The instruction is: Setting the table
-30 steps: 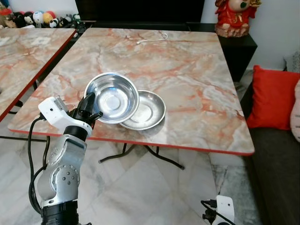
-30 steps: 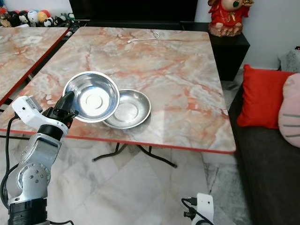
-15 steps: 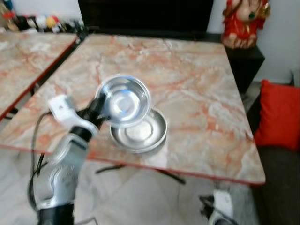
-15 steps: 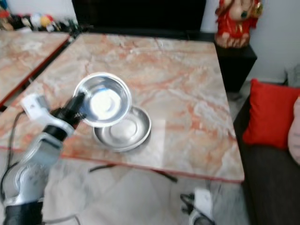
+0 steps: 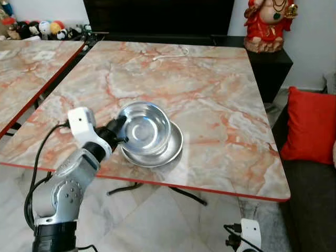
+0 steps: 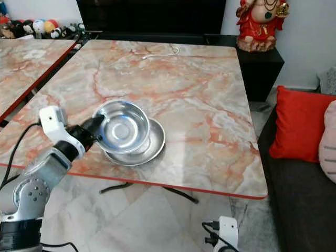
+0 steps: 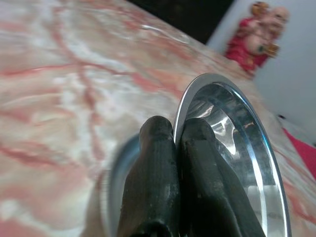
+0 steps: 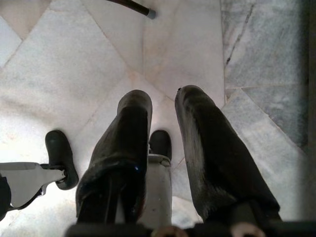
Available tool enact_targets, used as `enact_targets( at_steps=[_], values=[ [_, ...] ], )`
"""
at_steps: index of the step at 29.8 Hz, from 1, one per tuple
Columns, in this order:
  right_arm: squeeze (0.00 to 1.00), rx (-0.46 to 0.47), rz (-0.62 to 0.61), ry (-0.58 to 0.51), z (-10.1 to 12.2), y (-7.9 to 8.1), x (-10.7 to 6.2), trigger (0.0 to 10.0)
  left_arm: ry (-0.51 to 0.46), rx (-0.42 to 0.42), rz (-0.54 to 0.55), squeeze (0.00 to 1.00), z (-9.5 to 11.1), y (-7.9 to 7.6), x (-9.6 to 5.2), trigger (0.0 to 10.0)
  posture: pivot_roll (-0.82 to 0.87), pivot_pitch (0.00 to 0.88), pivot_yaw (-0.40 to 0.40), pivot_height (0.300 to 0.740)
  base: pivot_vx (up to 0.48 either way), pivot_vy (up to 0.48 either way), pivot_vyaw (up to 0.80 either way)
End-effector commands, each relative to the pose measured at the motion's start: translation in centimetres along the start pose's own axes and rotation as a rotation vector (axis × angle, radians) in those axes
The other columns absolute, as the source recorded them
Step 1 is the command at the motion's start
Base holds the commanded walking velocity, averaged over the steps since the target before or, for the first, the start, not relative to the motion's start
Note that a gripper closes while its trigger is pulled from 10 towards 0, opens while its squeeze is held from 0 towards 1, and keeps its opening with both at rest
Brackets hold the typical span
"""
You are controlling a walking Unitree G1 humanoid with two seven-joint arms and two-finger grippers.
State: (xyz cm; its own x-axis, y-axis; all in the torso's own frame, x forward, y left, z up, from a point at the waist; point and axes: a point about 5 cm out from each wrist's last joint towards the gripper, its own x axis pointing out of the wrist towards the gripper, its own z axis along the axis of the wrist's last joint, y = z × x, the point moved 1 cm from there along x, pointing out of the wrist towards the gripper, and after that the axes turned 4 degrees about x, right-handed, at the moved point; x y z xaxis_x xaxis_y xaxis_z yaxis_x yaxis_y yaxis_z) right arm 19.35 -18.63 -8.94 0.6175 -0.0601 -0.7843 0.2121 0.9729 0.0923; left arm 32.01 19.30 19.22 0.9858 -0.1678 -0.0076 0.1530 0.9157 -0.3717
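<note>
Two shiny steel bowls are near the front left of the marble table (image 5: 210, 94). The upper bowl (image 5: 146, 127) is tilted slightly and is held above the wider lower bowl (image 5: 172, 152). My left gripper (image 5: 118, 132) is shut on the upper bowl's near-left rim. In the left wrist view the two black fingers (image 7: 158, 163) pinch that rim, with the upper bowl (image 7: 242, 153) beyond them and the lower bowl (image 7: 112, 170) under them. My right gripper (image 8: 163, 106) hangs low over the tiled floor, open, holding nothing.
A second marble table (image 5: 26, 68) stands to the left across a narrow gap. A dark sofa with a red cushion (image 5: 310, 126) is on the right. A white cable (image 5: 170, 52) lies at the table's far side. A red figurine (image 5: 270, 23) stands on a black cabinet.
The camera shifted. The upper bowl, held raised and tilted half a second ago, has come down and right but is still held above the lower bowl. The left gripper stays shut on its rim.
</note>
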Motion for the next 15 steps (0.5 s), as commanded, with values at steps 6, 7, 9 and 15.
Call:
enact_targets(
  at_steps=[6, 7, 9, 15],
  values=[
    [0.00, 0.001, 0.000, 0.014, -0.4, 0.1, 0.0, 10.0, 0.107, -0.002, -0.023, 0.00, -2.2, -1.1, 1.0, 10.0, 0.04, 0.112, 0.013, 0.740, 0.000, 0.000, 0.00],
    [0.00, 0.001, 0.000, 0.015, -0.4, 0.2, 0.0, 10.0, 0.106, -0.007, -0.021, 0.00, -2.3, -1.2, 1.2, 10.0, 0.04, 0.112, 0.013, 0.740, 0.000, 0.000, 0.00],
    [0.00, 0.001, 0.000, 0.015, -0.4, 0.2, 0.0, 10.0, 0.098, -0.025, -0.015, 0.00, -2.4, -1.3, 1.6, 10.0, 0.04, 0.112, 0.014, 0.740, 0.000, 0.000, 0.00],
    [0.00, 0.003, -0.005, 0.013, -0.3, -0.2, -0.1, 10.0, 0.090, -0.051, 0.015, 0.00, -3.0, -1.6, 3.3, 10.0, 0.03, 0.114, 0.015, 0.740, 0.000, 0.000, 0.00]
  ],
)
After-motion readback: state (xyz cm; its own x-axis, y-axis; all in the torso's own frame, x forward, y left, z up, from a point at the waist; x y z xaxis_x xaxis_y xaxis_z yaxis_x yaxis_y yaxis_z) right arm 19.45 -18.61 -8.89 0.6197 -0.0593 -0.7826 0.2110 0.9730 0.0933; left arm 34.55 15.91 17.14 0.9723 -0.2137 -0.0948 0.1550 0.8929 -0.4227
